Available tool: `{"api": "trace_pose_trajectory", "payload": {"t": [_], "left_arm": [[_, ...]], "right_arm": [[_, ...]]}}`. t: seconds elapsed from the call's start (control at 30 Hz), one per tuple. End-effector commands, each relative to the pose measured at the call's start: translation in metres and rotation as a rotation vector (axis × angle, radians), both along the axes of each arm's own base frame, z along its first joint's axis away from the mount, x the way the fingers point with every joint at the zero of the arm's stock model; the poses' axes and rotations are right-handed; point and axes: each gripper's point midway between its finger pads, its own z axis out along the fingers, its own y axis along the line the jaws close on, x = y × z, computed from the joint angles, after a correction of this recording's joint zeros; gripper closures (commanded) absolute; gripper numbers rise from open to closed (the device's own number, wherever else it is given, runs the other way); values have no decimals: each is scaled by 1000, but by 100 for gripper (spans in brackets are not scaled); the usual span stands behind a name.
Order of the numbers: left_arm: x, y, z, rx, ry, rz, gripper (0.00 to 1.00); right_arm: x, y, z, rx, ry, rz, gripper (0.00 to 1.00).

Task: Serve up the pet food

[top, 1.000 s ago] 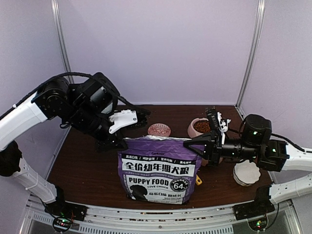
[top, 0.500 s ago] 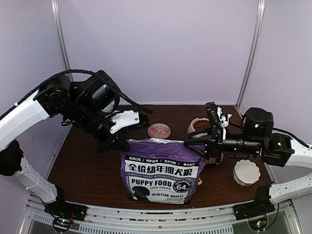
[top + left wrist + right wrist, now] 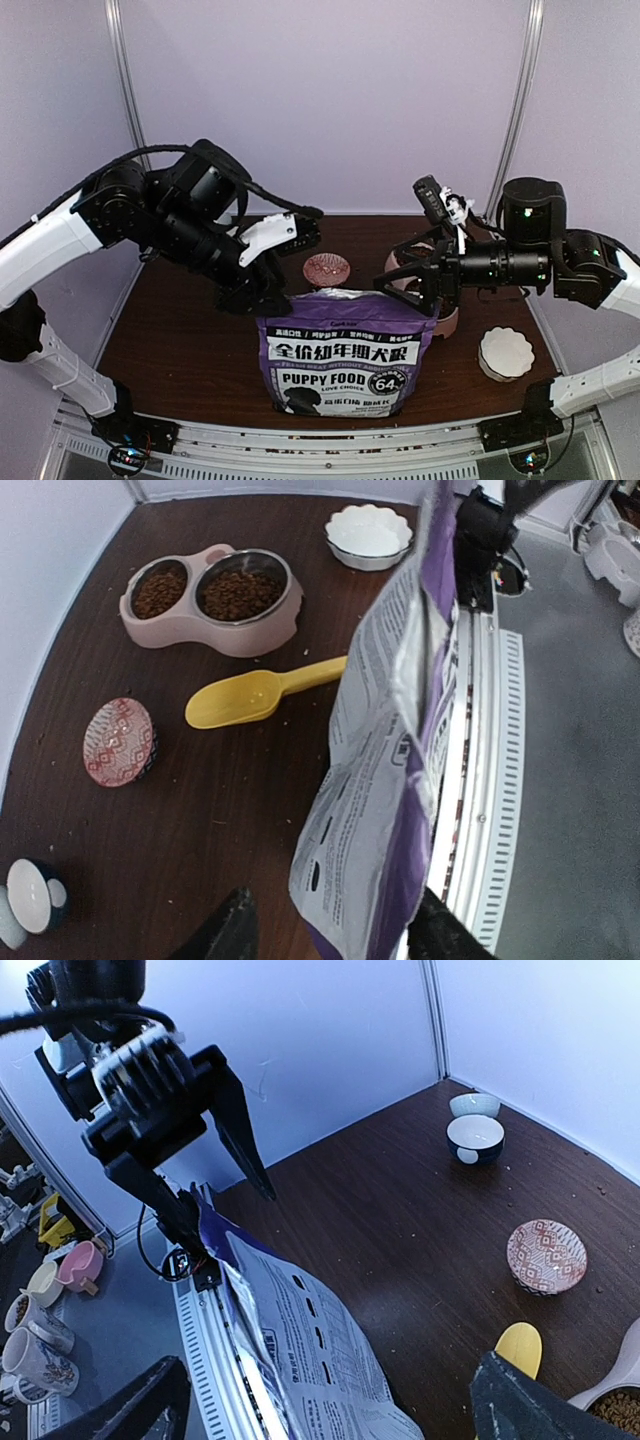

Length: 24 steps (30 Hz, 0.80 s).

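The purple bag [image 3: 345, 355] stands upright on the worktop [image 3: 180, 340]. Its front reads "PUPPY FOOD" and "LOVE CHOICE", with a round "64" badge and a line of large Chinese characters, 全价幼年期犬粮. The smaller print is too fine to read.

The pet food [image 3: 240, 593] lies in both steel bowls of the pink feeder [image 3: 215, 640], behind the bag. A yellow scoop [image 3: 260, 692] lies empty on the worktop between feeder and bag. A red-patterned bowl [image 3: 118, 742] sits near the scoop, and a white scalloped bowl [image 3: 368, 535] stands in front and to the right of the feeder.

The left gripper [image 3: 337, 920] hangs over the bag's top edge. Its jaws are spread and the bag's rim shows between them, but not pinched. The right gripper [image 3: 330, 1380] has its jaws spread very wide above the bag's other top corner and holds nothing.

A second ago both grippers sat low at the bag's top edge, the right one closed on the corner. Both have since let go and risen. The bag has shifted slightly to the right and nearer the arm bases. In the overhead view the right gripper now hides the feeder bowl that showed before.
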Motion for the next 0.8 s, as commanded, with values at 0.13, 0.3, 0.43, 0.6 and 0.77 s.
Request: {"api": "trace_pose_trajectory", "payload": {"t": [0.13, 0.3, 0.43, 0.6, 0.77], "left_arm": [[12, 4, 79, -322, -124, 86, 22], [28, 19, 94, -408, -103, 160, 18], [40, 34, 100, -488, -59, 194, 18], [45, 53, 98, -552, -21, 201, 18], [26, 51, 86, -541, 27, 104, 18]], "right_arm": [[19, -23, 13, 22, -22, -149, 0], [31, -26, 22, -4, -36, -215, 0], [20, 1, 10, -118, 15, -84, 0], [-11, 37, 7, -167, 53, 153, 1], [-19, 53, 5, -238, 31, 229, 2]]}}
